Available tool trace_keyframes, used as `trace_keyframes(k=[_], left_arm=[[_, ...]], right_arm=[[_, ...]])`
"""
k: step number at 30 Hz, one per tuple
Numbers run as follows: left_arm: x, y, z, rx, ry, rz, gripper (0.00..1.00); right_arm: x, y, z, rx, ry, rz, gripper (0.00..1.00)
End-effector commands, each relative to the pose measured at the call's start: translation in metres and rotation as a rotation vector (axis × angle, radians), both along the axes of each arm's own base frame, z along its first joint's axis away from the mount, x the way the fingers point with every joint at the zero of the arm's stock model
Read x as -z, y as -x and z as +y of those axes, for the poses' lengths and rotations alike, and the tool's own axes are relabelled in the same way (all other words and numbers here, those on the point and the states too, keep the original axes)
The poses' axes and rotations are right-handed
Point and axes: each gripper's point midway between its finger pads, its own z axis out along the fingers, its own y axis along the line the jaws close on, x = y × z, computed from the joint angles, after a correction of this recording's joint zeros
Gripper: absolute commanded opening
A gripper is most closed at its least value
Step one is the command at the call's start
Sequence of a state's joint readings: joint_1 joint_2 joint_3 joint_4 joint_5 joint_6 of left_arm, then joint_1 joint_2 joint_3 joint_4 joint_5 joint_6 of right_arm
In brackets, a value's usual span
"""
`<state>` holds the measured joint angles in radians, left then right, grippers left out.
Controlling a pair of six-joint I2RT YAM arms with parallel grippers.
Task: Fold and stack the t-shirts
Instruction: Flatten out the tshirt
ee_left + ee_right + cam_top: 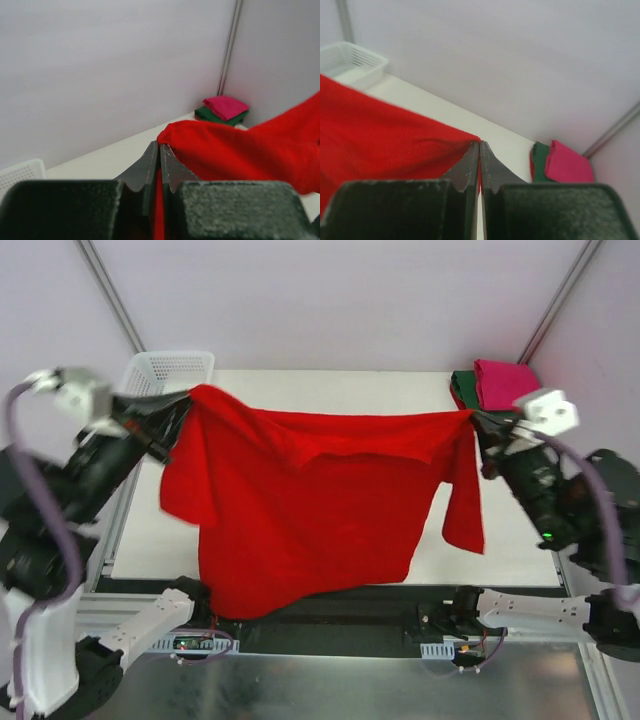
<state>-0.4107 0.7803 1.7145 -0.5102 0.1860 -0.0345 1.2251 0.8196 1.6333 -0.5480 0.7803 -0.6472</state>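
Both pairs of jaws are clamped on the red t-shirt. Your left jaws pinch one upper corner beside the white mesh basket, and your right jaws pinch the opposite upper corner towards the far right of the tabletop. You have the shirt stretched between them, its body hanging down to the near edge and one sleeve dangling on the right. In the far right corner, the magenta-pink t-shirt lies folded on the dark green t-shirt.
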Motion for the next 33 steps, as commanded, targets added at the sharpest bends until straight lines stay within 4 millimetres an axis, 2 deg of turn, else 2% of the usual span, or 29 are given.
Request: trace_keyframes(k=[1, 2, 4, 5, 6, 7, 8, 10, 11, 13, 14, 15, 16, 17, 18, 19, 20, 21, 22, 23, 24, 25, 26, 27, 28, 29, 30, 32, 33], left_arm=[[0.020, -0.104, -0.031, -0.067, -0.075, 0.033, 0.00], [0.037, -0.129, -0.042, -0.063, -0.098, 0.079, 0.00], [0.057, -0.158, -0.054, -0.061, -0.110, 0.100, 0.00], [0.078, -0.180, -0.064, -0.058, -0.129, 0.148, 0.00], [0.096, -0.194, -0.070, -0.055, -0.142, 0.179, 0.00], [0.102, -0.206, -0.076, -0.049, -0.136, 0.180, 0.00], [0.125, -0.227, -0.086, -0.046, -0.155, 0.228, 0.00], [0.142, -0.249, -0.096, -0.038, -0.162, 0.257, 0.00], [0.166, -0.269, -0.105, -0.032, -0.182, 0.308, 0.00], [0.174, -0.288, -0.112, -0.025, -0.180, 0.323, 0.00], [0.196, -0.305, -0.120, -0.011, -0.196, 0.366, 0.00], [0.192, -0.313, -0.125, -0.004, -0.191, 0.357, 0.00], [0.197, -0.322, -0.128, 0.003, -0.194, 0.365, 0.00], [0.220, -0.337, -0.138, 0.021, -0.211, 0.406, 0.00], [0.208, -0.346, -0.144, 0.031, -0.201, 0.379, 0.00], [0.213, -0.355, -0.149, 0.042, -0.204, 0.384, 0.00], [0.241, -0.372, -0.158, 0.055, -0.221, 0.425, 0.00], [0.229, -0.379, -0.167, 0.078, -0.177, 0.420, 0.00], [0.236, -0.388, -0.172, 0.088, -0.170, 0.432, 0.00], [0.269, -0.403, -0.181, 0.099, -0.175, 0.486, 0.00], [0.260, -0.409, -0.190, 0.128, -0.147, 0.476, 0.00], [0.269, -0.415, -0.196, 0.144, -0.138, 0.492, 0.00], [0.302, -0.426, -0.204, 0.156, -0.143, 0.545, 0.00], [0.296, -0.430, -0.214, 0.180, -0.118, 0.538, 0.00], [0.306, -0.432, -0.220, 0.198, -0.113, 0.556, 0.00], [0.333, -0.438, -0.227, 0.209, -0.112, 0.601, 0.00], [0.335, -0.438, -0.236, 0.226, -0.088, 0.616, 0.00], [0.364, -0.436, -0.247, 0.256, -0.079, 0.680, 0.00], [0.371, -0.433, -0.252, 0.272, -0.061, 0.710, 0.00]], right_arm=[[0.014, -0.035, 0.007, 0.244, 0.018, 0.021, 0.01], [0.033, -0.045, 0.013, 0.270, 0.027, 0.057, 0.01], [0.060, -0.059, 0.025, 0.296, 0.063, 0.115, 0.01], [0.082, -0.069, 0.022, 0.343, 0.103, 0.152, 0.01], [0.100, -0.076, 0.030, 0.360, 0.107, 0.191, 0.01], [0.114, -0.082, 0.031, 0.375, 0.118, 0.216, 0.01], [0.138, -0.090, 0.033, 0.385, 0.145, 0.258, 0.01], [0.166, -0.101, 0.039, 0.399, 0.126, 0.325, 0.01], [0.178, -0.108, 0.037, 0.414, 0.123, 0.353, 0.01], [0.207, -0.120, 0.031, 0.468, 0.135, 0.401, 0.01], [0.213, -0.123, 0.029, 0.487, 0.137, 0.410, 0.01], [0.221, -0.126, 0.026, 0.514, 0.149, 0.423, 0.01], [0.225, -0.128, 0.020, 0.548, 0.143, 0.430, 0.01], [0.233, -0.129, 0.015, 0.586, 0.166, 0.447, 0.01], [0.237, -0.130, 0.012, 0.611, 0.167, 0.456, 0.01], [0.240, -0.130, 0.008, 0.633, 0.164, 0.464, 0.01], [0.247, -0.129, 0.005, 0.656, 0.157, 0.485, 0.01], [0.249, -0.127, 0.003, 0.668, 0.154, 0.492, 0.01], [0.252, -0.126, 0.001, 0.682, 0.150, 0.499, 0.01], [0.255, -0.123, -0.005, 0.719, 0.146, 0.507, 0.01], [0.258, -0.121, -0.008, 0.735, 0.143, 0.513, 0.01], [0.260, -0.119, -0.009, 0.745, 0.145, 0.519, 0.01], [0.265, -0.115, -0.014, 0.757, 0.174, 0.535, 0.01], [0.268, -0.114, -0.013, 0.763, 0.147, 0.546, 0.01], [0.272, -0.113, -0.013, 0.760, 0.153, 0.556, 0.01], [0.277, -0.110, -0.013, 0.757, 0.163, 0.573, 0.01], [0.279, -0.109, -0.014, 0.758, 0.154, 0.579, 0.01], [0.283, -0.106, -0.015, 0.763, 0.159, 0.592, 0.01], [0.284, -0.105, -0.015, 0.765, 0.153, 0.595, 0.01]])
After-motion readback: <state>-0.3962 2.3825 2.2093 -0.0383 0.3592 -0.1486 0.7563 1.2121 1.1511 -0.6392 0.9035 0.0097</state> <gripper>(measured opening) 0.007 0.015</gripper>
